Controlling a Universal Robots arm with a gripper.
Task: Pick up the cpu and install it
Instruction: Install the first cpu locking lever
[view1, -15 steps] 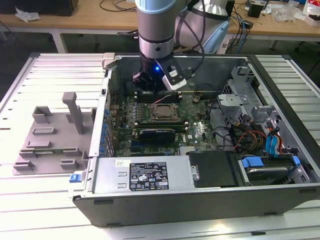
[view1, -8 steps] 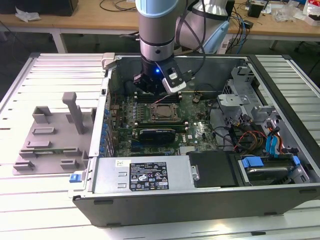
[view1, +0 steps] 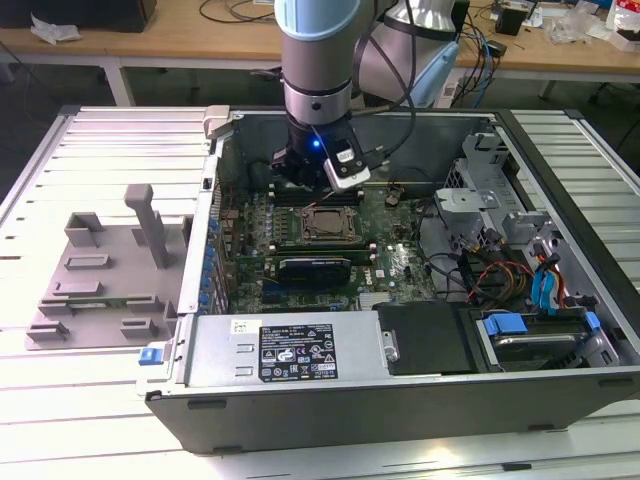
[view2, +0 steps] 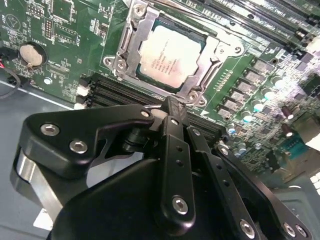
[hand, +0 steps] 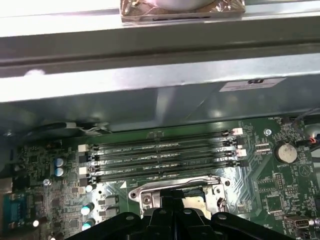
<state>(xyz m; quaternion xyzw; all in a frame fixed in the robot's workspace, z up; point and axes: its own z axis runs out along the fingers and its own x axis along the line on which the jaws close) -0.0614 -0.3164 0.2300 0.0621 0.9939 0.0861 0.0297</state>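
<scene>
Currently the cpu (view2: 170, 56) lies flat inside the socket frame (view2: 129, 47) on the motherboard (view2: 65, 35), silvery top up, its edges sitting square within the metal surround as seen in the second wrist view. Nothing is carried: the gripper (view2: 175, 107) hangs just off one corner of the socket with its fingers drawn together on no object, the tips close above the frame but not visibly touching the chip.

In the exterior view the arm (view1: 317, 60) stands upright inside the open computer case (view1: 300, 350), with the gripper (view1: 300, 170) close above the far side of the cpu (view1: 327, 224). The grey tray (view1: 95, 275) rests well apart, outside the case on the exterior view's left — no chip is seen on it.

Judgement: placement looks done and seating is the matter in hand. To do it well, the chip must sit level on all four sides — a corner riding on the frame would be a fault. Any contact should be light, vertical and central. The memory slots (hand: 160, 155) run just beside the socket, so sideways travel at this height risks a strike.
</scene>
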